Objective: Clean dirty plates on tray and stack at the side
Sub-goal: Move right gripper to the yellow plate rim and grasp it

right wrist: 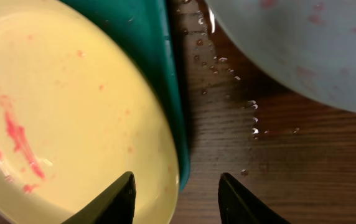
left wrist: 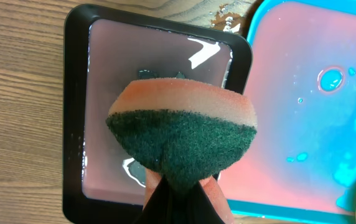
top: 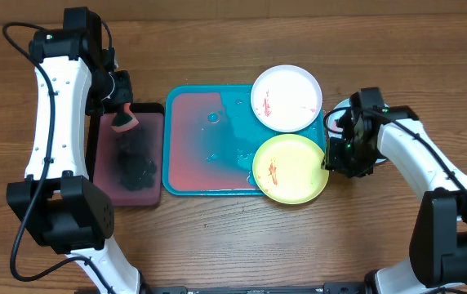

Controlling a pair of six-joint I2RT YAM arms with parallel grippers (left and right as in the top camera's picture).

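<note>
The teal tray [top: 201,139] holds pinkish water. The white plate [top: 286,98] with red smears rests on its far right corner. The yellow-green plate [top: 291,169], with a red smear, lies on its near right corner. A pale blue plate [right wrist: 302,50] with faint red spots lies on the table to the right, mostly hidden under my right arm in the overhead view. My right gripper [right wrist: 177,186] is open, its fingers either side of the yellow-green plate's [right wrist: 60,106] rim and the tray's edge [right wrist: 159,74]. My left gripper [left wrist: 181,202] is shut on a pink and green sponge [left wrist: 181,130].
A black tray [top: 156,110] with pinkish water stands left of the teal tray; the sponge [top: 123,121] hangs over its far end. In the left wrist view the black tray [left wrist: 75,124] is below the sponge and the teal tray [left wrist: 302,93] to the right. Water drops lie on the table [right wrist: 246,118].
</note>
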